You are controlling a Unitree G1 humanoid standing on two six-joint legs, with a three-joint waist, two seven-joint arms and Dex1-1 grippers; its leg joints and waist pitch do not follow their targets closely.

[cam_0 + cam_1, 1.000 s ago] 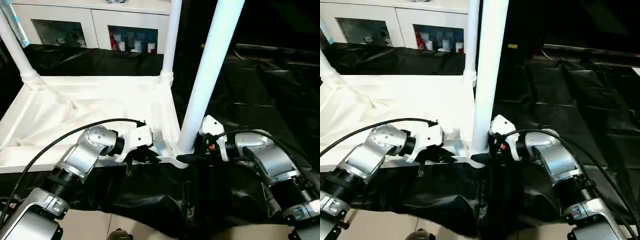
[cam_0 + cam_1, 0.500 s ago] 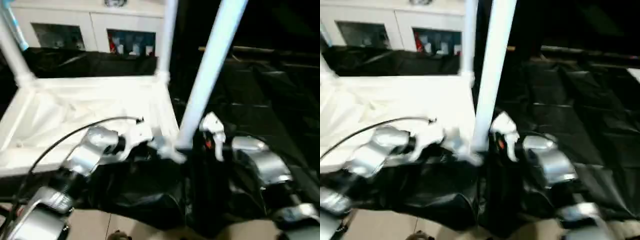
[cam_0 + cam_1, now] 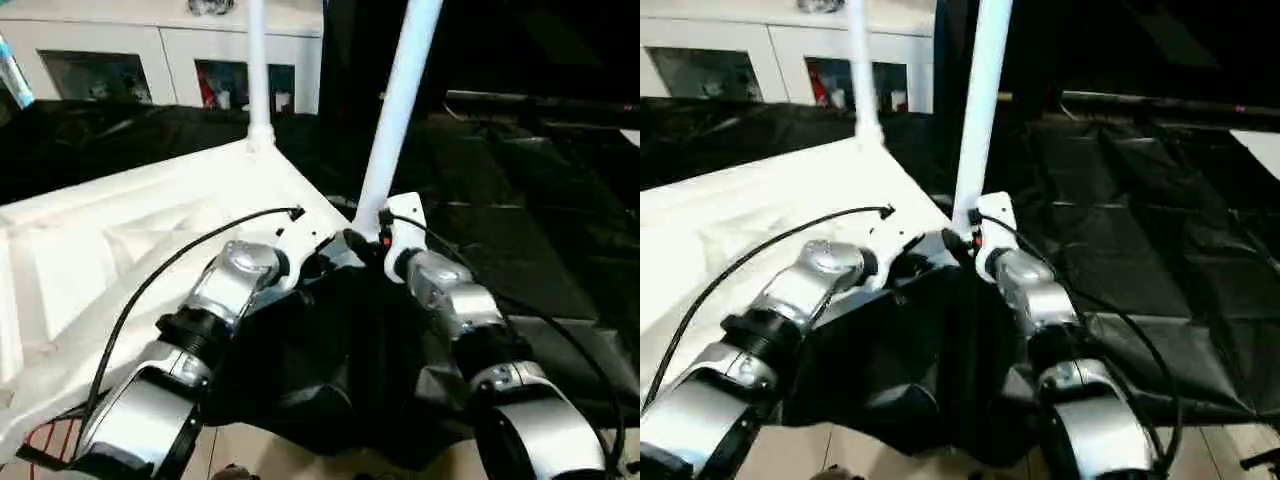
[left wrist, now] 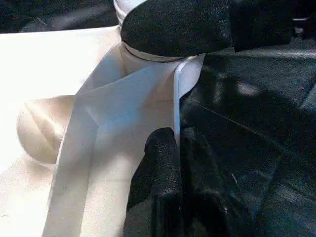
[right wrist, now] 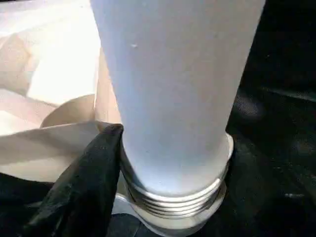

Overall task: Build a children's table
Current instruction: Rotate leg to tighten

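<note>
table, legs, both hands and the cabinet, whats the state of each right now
table top: upside down, ribbed underside up, one corner toward the robot
near leg: upright in the near corner socket, threads visible at its base
far leg: upright in the far corner
left hand: shut on the table top's rim
right hand: closed around the near leg's base
cabinet: glass doors closed

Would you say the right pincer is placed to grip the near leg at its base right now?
Probably yes: the right pincer already sits around the near leg at its threaded base, one finger against it, nothing between.
</note>
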